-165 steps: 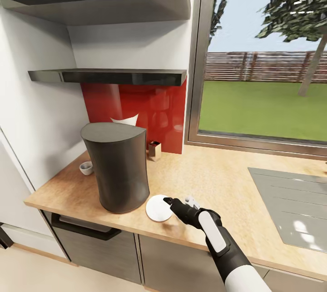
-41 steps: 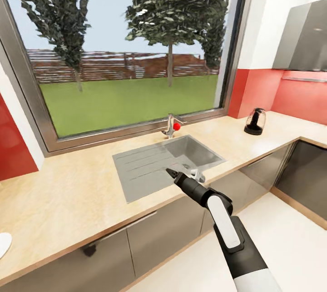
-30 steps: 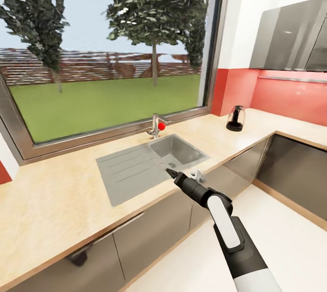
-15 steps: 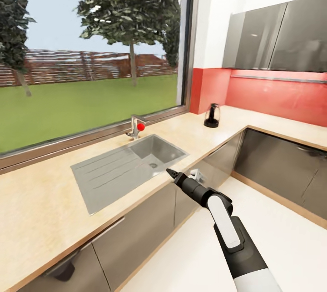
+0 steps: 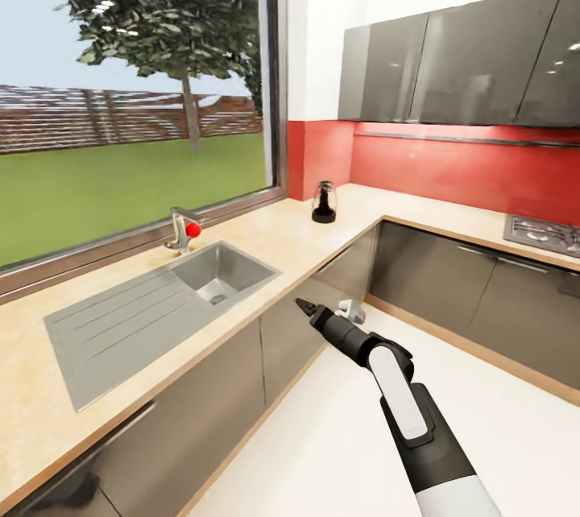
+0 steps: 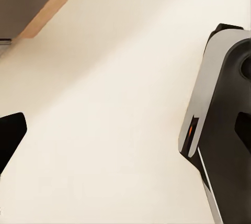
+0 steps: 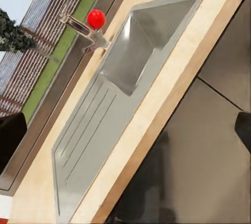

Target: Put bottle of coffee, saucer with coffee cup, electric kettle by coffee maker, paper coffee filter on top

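Your right gripper [image 5: 326,309] hangs in the air over the pale floor [image 5: 515,428], in front of the lower cabinets, with its two fingers spread wide and nothing between them. From the right wrist view, the dark fingertips [image 7: 11,137] sit at opposite edges of the picture with an open gap, and through that gap you look at the steel sink [image 7: 141,51], its ribbed draining board and the tap [image 7: 83,29] with the red knob, all set into the wooden counter [image 7: 172,93] below the window.

Your left gripper is open and empty: the left wrist view gives you two dark fingertips [image 6: 9,132] at opposite edges, the floor, a strip of wooden edging and part of the robot's grey and black body [image 6: 222,124].

Farther out in the head view, the counter [image 5: 298,231] runs along the window [image 5: 129,90] and turns the corner under the red wall panel. The kettle [image 5: 324,203], dark with a clear body, stands upright on the counter in that corner, well apart from your right gripper and beyond the sink [image 5: 217,275]. Grey wall cupboards [image 5: 459,58] hang above, and a hob [image 5: 544,231] sits on the counter at the far right.
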Robot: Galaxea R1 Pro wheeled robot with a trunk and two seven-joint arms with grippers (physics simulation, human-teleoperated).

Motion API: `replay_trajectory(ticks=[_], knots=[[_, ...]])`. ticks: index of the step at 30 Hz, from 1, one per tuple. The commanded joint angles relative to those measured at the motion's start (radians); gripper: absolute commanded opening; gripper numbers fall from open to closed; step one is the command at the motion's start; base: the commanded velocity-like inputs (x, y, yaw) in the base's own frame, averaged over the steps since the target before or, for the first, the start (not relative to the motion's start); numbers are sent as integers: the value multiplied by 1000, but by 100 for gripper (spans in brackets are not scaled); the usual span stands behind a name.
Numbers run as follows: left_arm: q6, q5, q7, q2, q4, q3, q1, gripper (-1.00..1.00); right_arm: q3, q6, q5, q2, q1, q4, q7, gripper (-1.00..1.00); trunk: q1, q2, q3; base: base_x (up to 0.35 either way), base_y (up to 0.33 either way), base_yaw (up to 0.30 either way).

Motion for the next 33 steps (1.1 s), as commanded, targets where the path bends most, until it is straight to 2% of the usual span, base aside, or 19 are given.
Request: replay_trajectory(ticks=[1,9,14,27,31,32,33], knots=[[-1,-6,1,0,-2,4,1,100,1,2,-11,0,-1,-1,-10,100,0,-2,-2,-109,-271,-300],[-1,-6,2,0,-2,4,1,100,-1,2,-11,-2,-1,0,-10,100,0,-2,-2,-215,-210,-300],[-1,-7,2,0,-2,4,1,100,-2,2,-12,-29,-1,-1,-10,100,0,-2,-2,-220,-116,-300],[-2,-6,1,0,-3,5,1,100,-5,2,-13,-37,-1,1,-10,100,0,-2,-2,-14,-7,-300],[-3,-5,1,0,-5,4,1,100,-39,2,-12,-58,0,43,-11,100,0,-2,-2,0,0,-300],[-3,-5,1,-1,-5,4,1,100,-61,1,-12,-71,0,81,-11,100,0,-2,-2,0,0,-300],[-4,-5,1,-1,-6,4,1,100,-102,1,-11,-93,0,113,-11,100,0,-2,-2,0,0,-300]])
